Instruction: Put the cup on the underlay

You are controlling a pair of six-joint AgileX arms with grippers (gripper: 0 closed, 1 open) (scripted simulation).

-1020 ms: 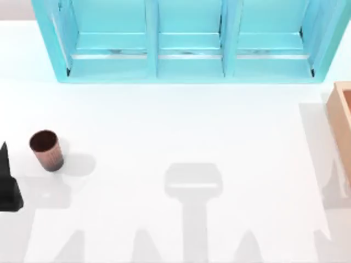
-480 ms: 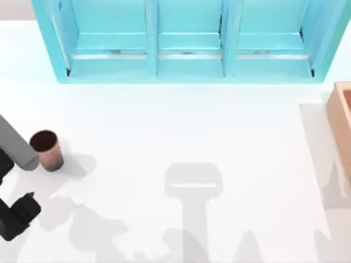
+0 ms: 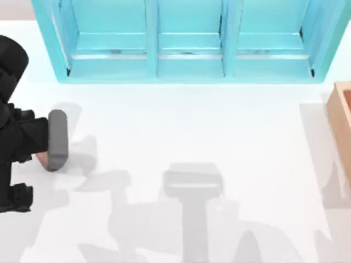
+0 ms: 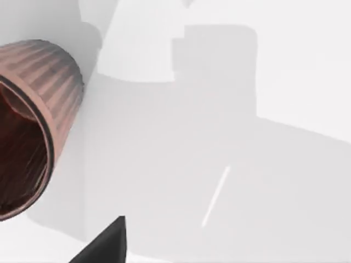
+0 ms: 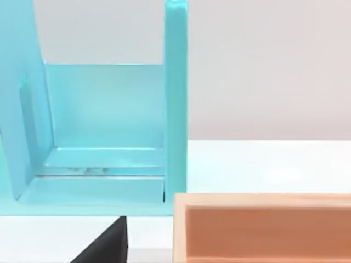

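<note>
My left gripper (image 3: pixel 46 143) hung over the ribbed cup (image 4: pixel 30 123) in front of the turquoise shelf (image 3: pixel 186 41); I couldn't tell how its fingers stood.

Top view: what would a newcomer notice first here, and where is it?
The big turquoise shelf unit with three open compartments along the table's far edge catches the eye first. Next, the black left arm with its grey link reaches in at the left side, over the small reddish-brown ribbed cup. An orange-brown wooden box sits at the right edge.
</note>
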